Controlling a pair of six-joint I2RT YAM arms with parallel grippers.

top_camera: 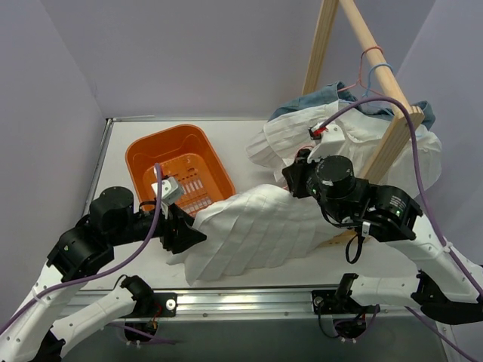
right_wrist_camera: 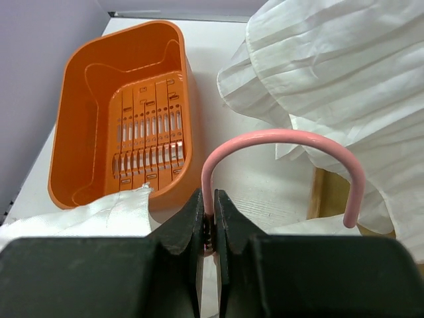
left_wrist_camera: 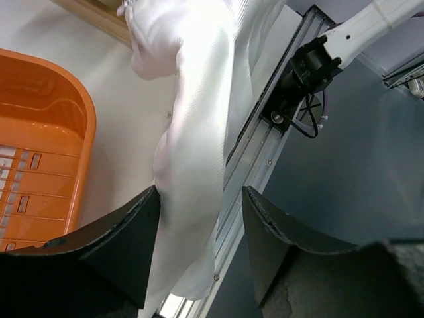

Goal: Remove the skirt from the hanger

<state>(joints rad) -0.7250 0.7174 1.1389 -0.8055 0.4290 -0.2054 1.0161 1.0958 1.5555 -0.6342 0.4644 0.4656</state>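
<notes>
- The skirt (top_camera: 256,234) hangs in the air above the near half of the table (top_camera: 238,136). Its narrow end points to 3 o'clock under the right arm and its wide end to 8 o'clock. Whether the clips grip it is hidden.
- The hanger (right_wrist_camera: 285,138) sits at the narrow end, and the right claw (right_wrist_camera: 207,199) is clamped shut on its pink hook wire.
- The left claw (top_camera: 190,235) stands at the wide end with its jaws apart. Cloth runs between them but is not pinched.
- If the left claw pulls toward 8 o'clock before it closes, the smooth cloth likely slips straight out.
- If it closes and the clips hold, a hard tug could twist the thin wire in the right claw's narrow grip or drag the hanger along.
- At 6 o'clock the skirt's near edge runs close to the metal rail (top_camera: 249,302), so a drag that way could catch it or carry it out past the table.
- The orange basket (top_camera: 143,154) sits just beside the skirt at 10 o'clock.
- The wooden rack (top_camera: 392,139) with other clothes (top_camera: 355,136) crowds the right arm at 2 o'clock. A raised hanger could snag there.
- The freest room looks to be the bare strip toward 12 o'clock, and straight up.
</notes>
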